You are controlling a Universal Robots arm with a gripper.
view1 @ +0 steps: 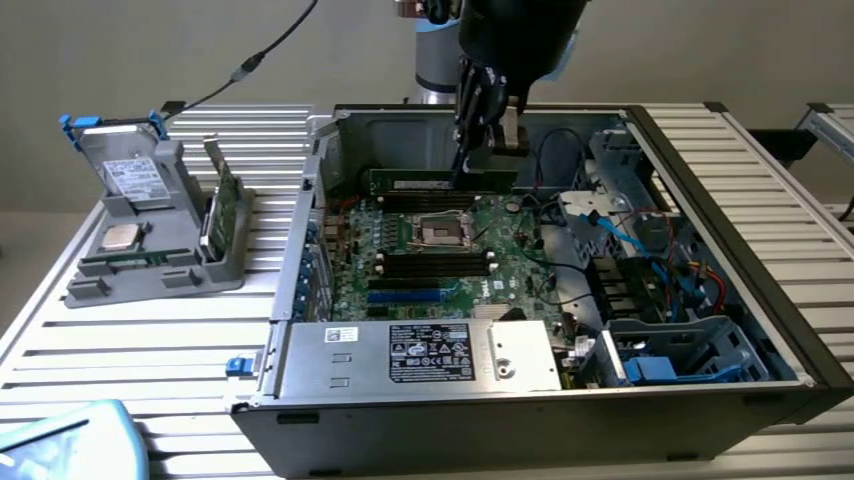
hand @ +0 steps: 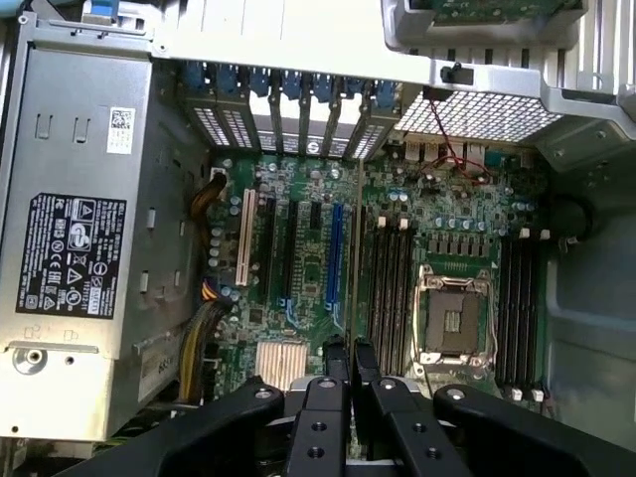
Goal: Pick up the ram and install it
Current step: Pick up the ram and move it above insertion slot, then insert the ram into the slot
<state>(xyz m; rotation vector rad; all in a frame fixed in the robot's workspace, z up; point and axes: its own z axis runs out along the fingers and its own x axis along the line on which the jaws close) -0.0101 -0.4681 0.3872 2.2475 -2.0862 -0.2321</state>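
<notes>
Progress, judged from the exterior view: the pickup looks done and the seating is not. The gripper (view1: 483, 165) hangs inside the open computer case (view1: 747, 400). It is clamped on the ram (view1: 414, 181), a long green stick held level and on edge. The stick sits above the motherboard (view1: 441, 260), by the near bank of memory slots (view1: 424, 200), on the power-supply side of the processor socket (view1: 441, 231). It looks raised off the board, not pressed home, though how far above the slots it is cannot be told. On the exterior view's left, well apart from the case, a grey holder (view1: 160, 270) stands on the slatted table (view1: 134, 350).

In the wrist view, the gripper (hand: 350, 348) has its fingers drawn narrow and pinched on the ram (hand: 353, 258). The stick shows here as a thin edge running away from the fingertips. That edge lies parallel to the memory slots (hand: 390, 288) beside the processor socket (hand: 455, 320) and close to them — whether it is lined up over one slot I cannot tell. All the slots in both banks look empty, so insertion and latching remain to be done.
</notes>
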